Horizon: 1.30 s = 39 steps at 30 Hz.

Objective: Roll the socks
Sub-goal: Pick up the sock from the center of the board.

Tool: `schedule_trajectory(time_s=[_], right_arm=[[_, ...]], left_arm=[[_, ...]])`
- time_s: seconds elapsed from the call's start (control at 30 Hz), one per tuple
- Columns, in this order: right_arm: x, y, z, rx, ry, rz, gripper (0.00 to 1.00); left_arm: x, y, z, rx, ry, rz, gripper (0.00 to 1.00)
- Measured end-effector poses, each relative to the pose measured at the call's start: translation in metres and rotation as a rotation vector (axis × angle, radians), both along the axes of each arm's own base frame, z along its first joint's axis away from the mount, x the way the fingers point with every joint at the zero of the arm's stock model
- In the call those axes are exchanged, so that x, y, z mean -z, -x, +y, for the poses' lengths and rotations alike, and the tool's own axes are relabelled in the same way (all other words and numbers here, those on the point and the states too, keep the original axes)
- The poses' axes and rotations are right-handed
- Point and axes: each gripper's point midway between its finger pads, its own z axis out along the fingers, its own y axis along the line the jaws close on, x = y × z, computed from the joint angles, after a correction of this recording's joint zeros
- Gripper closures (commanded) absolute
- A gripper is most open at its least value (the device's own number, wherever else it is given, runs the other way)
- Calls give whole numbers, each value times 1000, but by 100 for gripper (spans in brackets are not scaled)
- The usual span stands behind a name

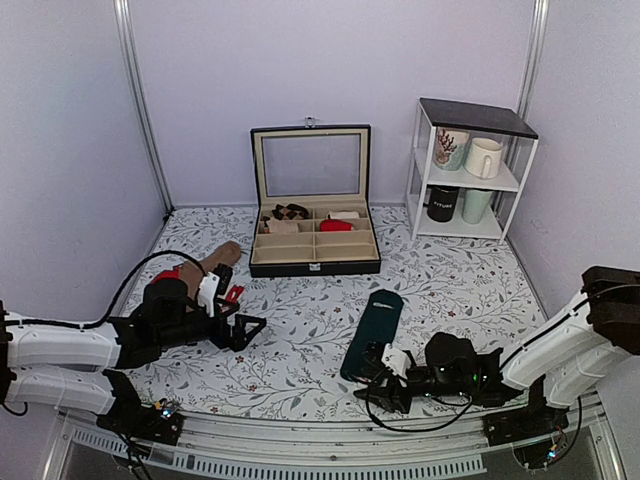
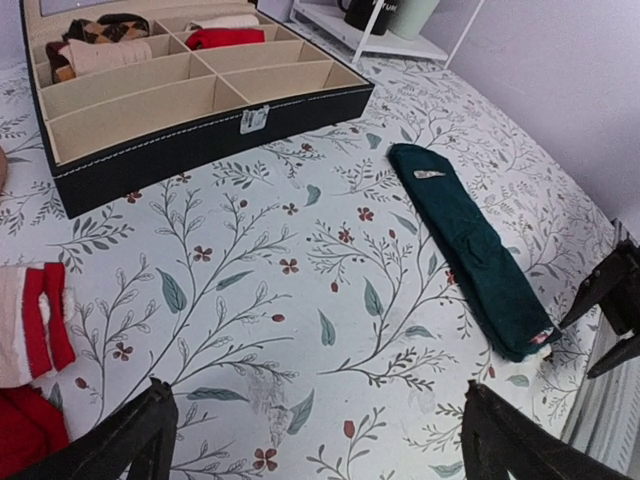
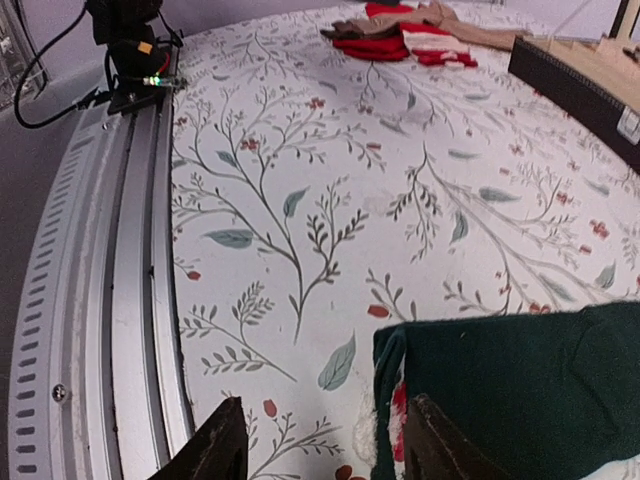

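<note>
dark teal socks (image 1: 372, 333) are found laid flat and long on the floral cloth (image 1: 300, 345), lower centre of the top view, slanted toward the black divider box (image 1: 314, 262). right gripper (image 1: 376, 388) is set at the socks' near end, fingers about half open, nothing gripped; the sock edge is seen partly between its fingers (image 3: 440, 440). left gripper (image 1: 248, 330) is noted at left centre, wide open, empty, well apart from the socks.
</note>
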Motion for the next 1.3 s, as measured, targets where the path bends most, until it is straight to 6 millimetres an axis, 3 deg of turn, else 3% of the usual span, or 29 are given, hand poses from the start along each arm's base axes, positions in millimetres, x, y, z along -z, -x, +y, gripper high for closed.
schedule_trajectory(time_s=[0.13,0.2,0.67,0.9,1.07,1.17,1.3], right_arm=[[-31,-5,1,11,-72,-61,37],[-36,-7,0,18,-78,-85,37],[22,-13,-9,12,94,-147,38],[35,-17,-19,59,97,-135,53],[37,-17,-21,97,75,-102,81],[37,-18,-19,120,60,-73,88],[36,-18,-14,138,46,-21,89]], left_arm=[[1,1,-3,18,3,3,0],[2,2,-4,25,3,6,0],[0,-2,-14,49,1,14,0],[1,-3,-15,51,-5,20,0],[0,-5,-18,59,-9,18,1],[-2,-3,-21,82,-4,14,1],[-3,5,-28,148,-5,3,2]])
